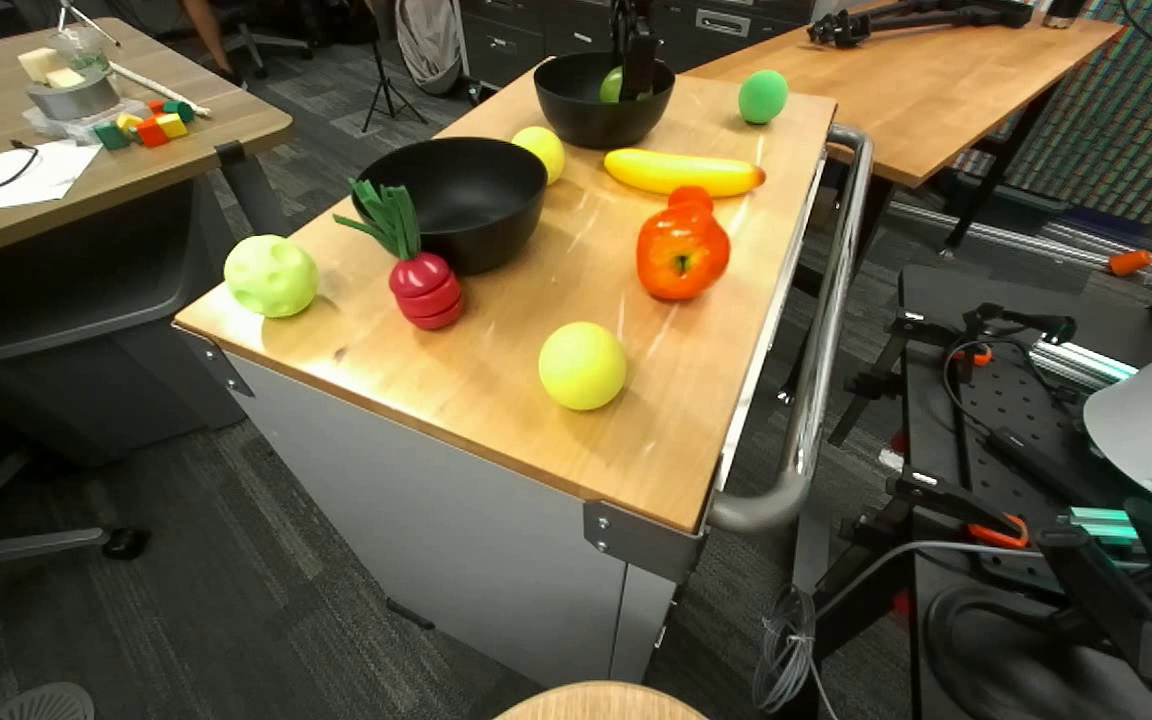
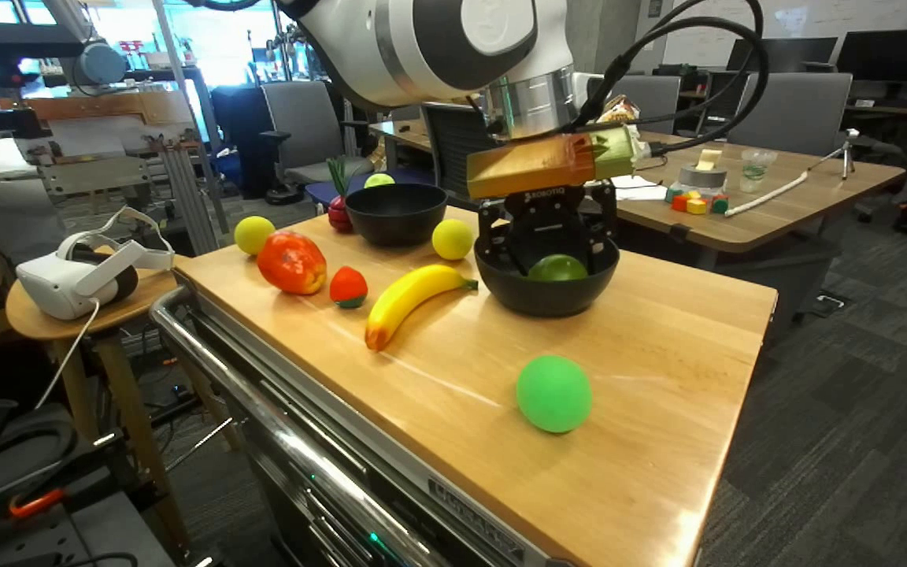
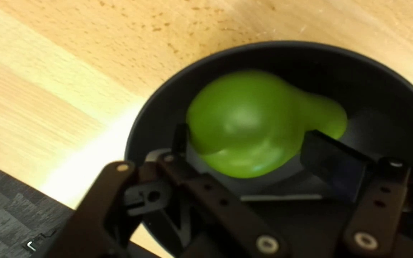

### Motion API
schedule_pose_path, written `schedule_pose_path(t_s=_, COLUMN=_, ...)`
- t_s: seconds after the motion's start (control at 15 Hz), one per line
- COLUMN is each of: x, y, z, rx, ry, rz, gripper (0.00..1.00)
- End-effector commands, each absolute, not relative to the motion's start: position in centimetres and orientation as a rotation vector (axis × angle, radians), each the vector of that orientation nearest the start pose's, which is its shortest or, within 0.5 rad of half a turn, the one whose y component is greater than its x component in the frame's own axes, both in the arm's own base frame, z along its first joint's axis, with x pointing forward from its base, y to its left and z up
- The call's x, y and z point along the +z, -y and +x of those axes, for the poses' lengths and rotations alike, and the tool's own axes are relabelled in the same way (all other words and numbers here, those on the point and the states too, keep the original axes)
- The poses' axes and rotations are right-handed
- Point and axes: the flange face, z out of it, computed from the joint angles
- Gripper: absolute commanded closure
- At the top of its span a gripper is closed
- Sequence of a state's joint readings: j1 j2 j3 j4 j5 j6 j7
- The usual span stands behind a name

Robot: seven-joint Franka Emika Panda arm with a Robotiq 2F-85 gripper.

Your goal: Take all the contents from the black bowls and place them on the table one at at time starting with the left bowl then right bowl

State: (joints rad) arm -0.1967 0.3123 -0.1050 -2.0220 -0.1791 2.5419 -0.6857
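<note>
i'm straddling the green fruit [image 3: 249, 107] inside the black bowl [image 3: 364, 82], its neck jutting past my wide end effector [image 3: 245, 134], grip unclear.

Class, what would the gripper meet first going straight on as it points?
Probably the green pear-shaped fruit; if the gripper straddles it cleanly, the black bowl beneath. Depth is unclear.

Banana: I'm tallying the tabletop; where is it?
In an exterior view, the banana lies on the table, right of the small red fruit, left of the bowl holding green fruit.
</note>
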Motion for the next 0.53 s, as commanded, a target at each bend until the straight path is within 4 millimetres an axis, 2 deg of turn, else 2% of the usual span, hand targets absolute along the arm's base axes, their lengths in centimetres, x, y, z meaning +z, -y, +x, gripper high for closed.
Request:
schedule_pose_path(t_s=0.0, x=30.9, y=18.2, z=59.5, rx=-0.183, ry=0.878, rz=-3.251, gripper=0.53)
schedule_pose_path(t_s=0.33, x=31.9, y=18.4, z=59.3, rx=-0.227, ry=0.815, rz=-3.249, gripper=0.63)
schedule_pose_path(t_s=0.4, x=31.9, y=18.5, z=59.2, rx=-0.230, ry=0.775, rz=-3.250, gripper=0.69)
schedule_pose_path(t_s=0.47, x=32.1, y=18.6, z=59.2, rx=-0.247, ry=0.734, rz=-3.245, gripper=0.79)
